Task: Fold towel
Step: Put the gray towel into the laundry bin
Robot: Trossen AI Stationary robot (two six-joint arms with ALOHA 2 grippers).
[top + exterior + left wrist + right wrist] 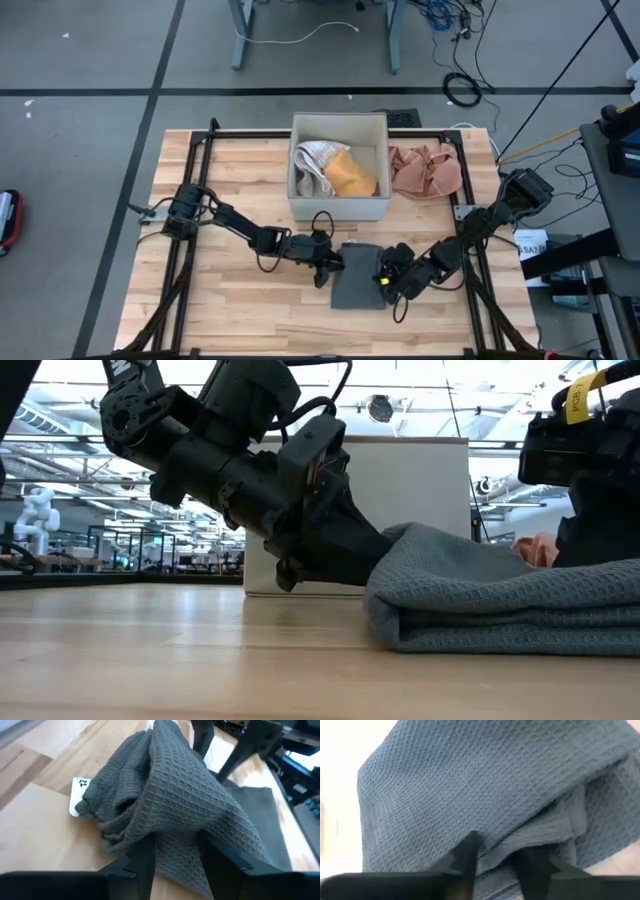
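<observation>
Two grippers work one grey towel (358, 275) lying partly folded on the bench (230, 200). The left gripper (172, 857) has its jaws closing on a raised bunch of cloth; the right gripper (495, 857) is closing on the opposite edge. Uneven pulling could drag the fold askew or slip a layer free.

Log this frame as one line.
step: folding | left gripper: closing on grey towel, left edge | right gripper: closing on towel, right edge | white bin: behind towel
</observation>
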